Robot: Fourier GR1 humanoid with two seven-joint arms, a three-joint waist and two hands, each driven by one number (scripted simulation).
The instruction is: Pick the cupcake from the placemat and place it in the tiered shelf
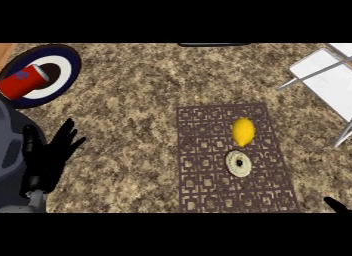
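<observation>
Now my right robot hand (341, 206), fingers unclear, sits nearest the cupcake (239, 163) on the mat (208, 190), to its right. Left robot hand (55, 150) rests open, empty.

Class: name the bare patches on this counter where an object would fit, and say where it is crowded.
Bare: counter between plate and placemat; the placemat's left half. Crowded: lemon close to cupcake; plate holding the red cup; shelf at the right.

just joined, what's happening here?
Nothing is held yet. The cupcake sits on the brown placemat, just below a lemon. The left hand rests open at the left edge; only fingertips of the right hand show at lower right. The tiered shelf stands at upper right.
</observation>
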